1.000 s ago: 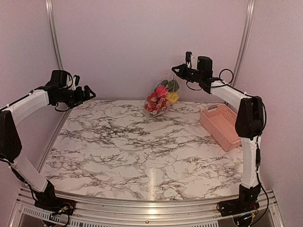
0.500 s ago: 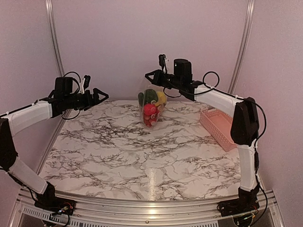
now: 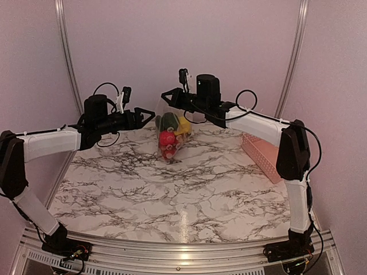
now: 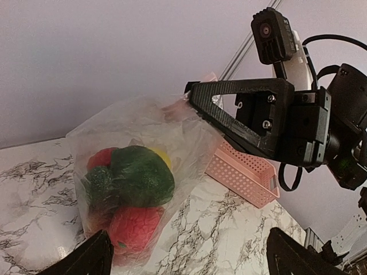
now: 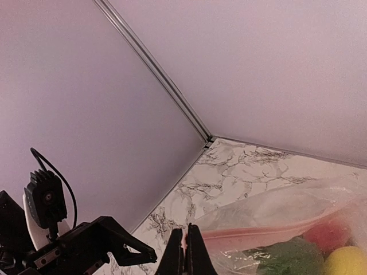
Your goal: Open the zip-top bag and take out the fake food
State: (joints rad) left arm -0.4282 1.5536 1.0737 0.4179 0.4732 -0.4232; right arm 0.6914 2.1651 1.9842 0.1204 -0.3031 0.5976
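Observation:
The clear zip-top bag hangs from my right gripper, which is shut on its pink zip strip at the top corner. The fake food is bunched inside: a red tomato, a dark green piece and a yellow piece. The left wrist view shows the bag and the food close ahead, with the bag's bottom low by the marble; whether it touches, I cannot tell. My left gripper is open and empty, just left of the bag. My right gripper shows its jaws pressed together on the strip.
A pink perforated basket stands empty at the table's right edge; it also shows in the left wrist view. The back wall is behind the bag, and its corner rails stand well off to the left and right. The marble table extends towards the arm bases.
My right gripper has carried the bag leftward along the back of the table. My left gripper has moved right towards the bag and stayed open.

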